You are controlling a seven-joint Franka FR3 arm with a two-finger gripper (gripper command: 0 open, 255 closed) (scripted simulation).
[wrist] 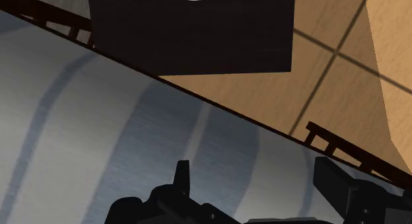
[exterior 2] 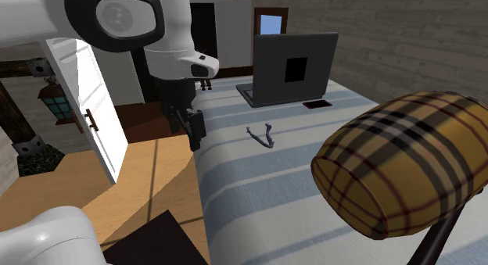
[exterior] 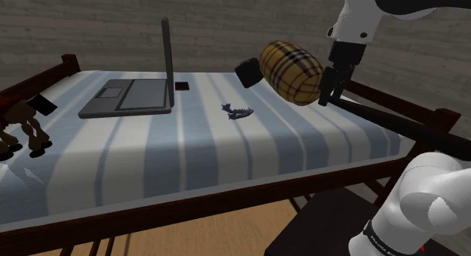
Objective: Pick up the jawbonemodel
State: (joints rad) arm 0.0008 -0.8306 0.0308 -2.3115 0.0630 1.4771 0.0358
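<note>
The gripper (exterior: 330, 87) (exterior 2: 191, 130) (wrist: 259, 183) hangs above the striped bed (exterior: 189, 149) (exterior 2: 258, 177) (wrist: 99, 123), close to the edge on the stand's side. Its fingers (wrist: 181, 173) are spread with nothing between them. The small dark jawbone model (exterior: 238, 111) (exterior 2: 263, 136) lies flat near the bed's middle, well apart from the gripper, between the open laptop (exterior: 132, 96) (exterior 2: 293, 68) and a plaid bolster (exterior: 292, 72) (exterior 2: 407, 166).

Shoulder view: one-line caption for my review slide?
Open fingers hang over the edge of the striped bed; the dark jawbone model lies untouched mid-bed, between plaid bolster and open laptop.
</note>
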